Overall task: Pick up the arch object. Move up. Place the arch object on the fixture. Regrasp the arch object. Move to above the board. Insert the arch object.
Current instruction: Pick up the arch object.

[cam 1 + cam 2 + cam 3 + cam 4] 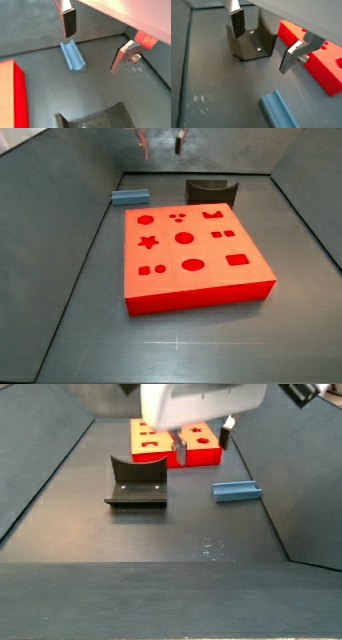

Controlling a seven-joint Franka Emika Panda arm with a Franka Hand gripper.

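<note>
Arch object (pixel 73 55) on floor; gripper (pixel 93 42) raised above, wide open, empty.

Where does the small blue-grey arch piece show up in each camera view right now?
Wrist view: arch piece lies on the floor between the open gripper fingers.
Wrist view: arch piece at the frame edge, partly cut off.
Side view: behind the red board, beside the fixture.
Side view: right of the fixture.
Shared landmark: the fixture.

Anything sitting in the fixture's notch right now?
No. The fixture shows a bare notch in both side views. The arch object lies on the floor beside it, and the gripper hangs open above, holding nothing.
</note>
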